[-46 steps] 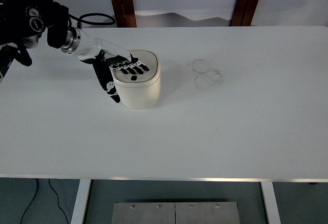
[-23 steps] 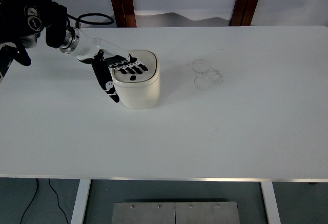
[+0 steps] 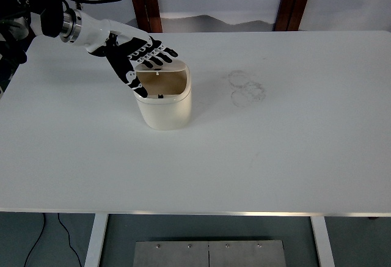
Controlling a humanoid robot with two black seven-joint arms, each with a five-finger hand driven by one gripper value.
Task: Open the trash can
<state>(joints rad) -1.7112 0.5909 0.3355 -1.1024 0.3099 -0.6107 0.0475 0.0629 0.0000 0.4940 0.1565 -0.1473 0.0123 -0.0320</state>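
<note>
Trash can (image 3: 165, 105) is standing upright on the white tabletop (image 3: 275, 151), toward its left-rear part. It is cream-coloured with rounded corners. Its lid (image 3: 166, 67) is tilting up at the rear edge, and the brownish inside is showing below it. Left hand (image 3: 135, 61) is coming in from the upper left and hovering over the can's left-rear rim, fingers (image 3: 160, 53) spread and stretched out over the raised lid, thumb pointing down beside the can's left side; it is gripping nothing. Whether the fingertips are touching the lid is not clear. Faint ring marks (image 3: 246, 87) are lying on the tabletop to the right of the can.
</note>
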